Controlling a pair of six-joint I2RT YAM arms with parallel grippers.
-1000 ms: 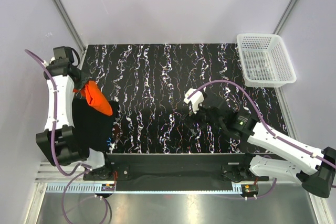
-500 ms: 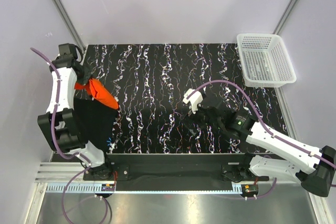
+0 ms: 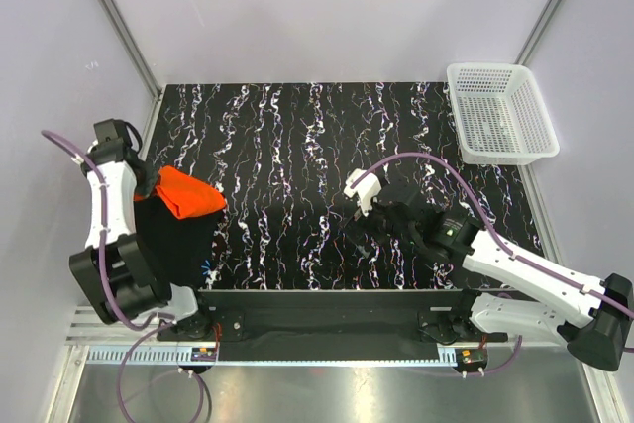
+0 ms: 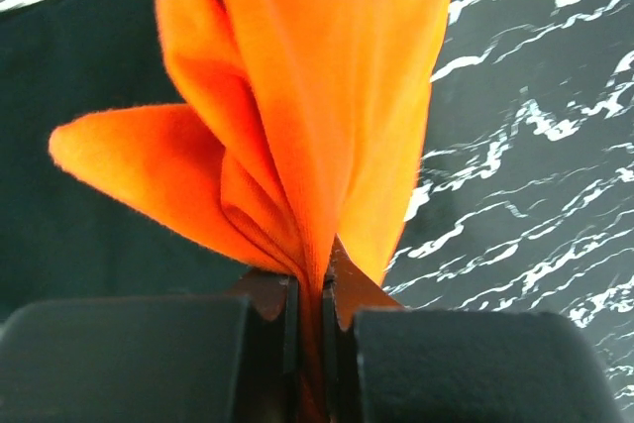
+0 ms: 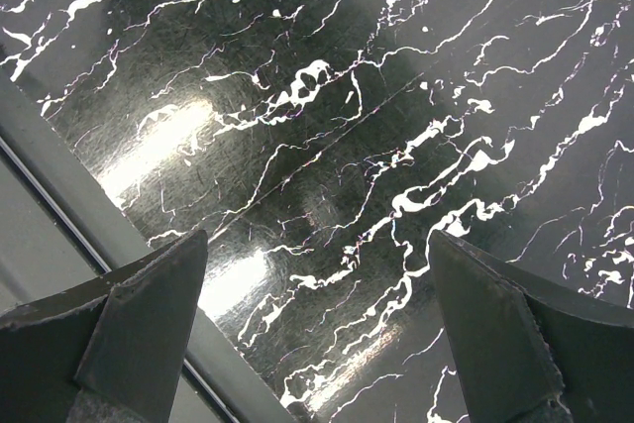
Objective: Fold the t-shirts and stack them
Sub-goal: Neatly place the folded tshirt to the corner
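Orange t-shirt [image 4: 317, 96] bunched in left claw [image 4: 309, 282] (pinched tight).

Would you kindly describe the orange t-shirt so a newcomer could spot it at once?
Start at the black marbled mat and go to its near-left corner, where a folded black t-shirt lies. Bunched above it, pinched in the left claw, is the orange t-shirt: the only brightly coloured thing there.

No readable text or labels (anywhere visible).
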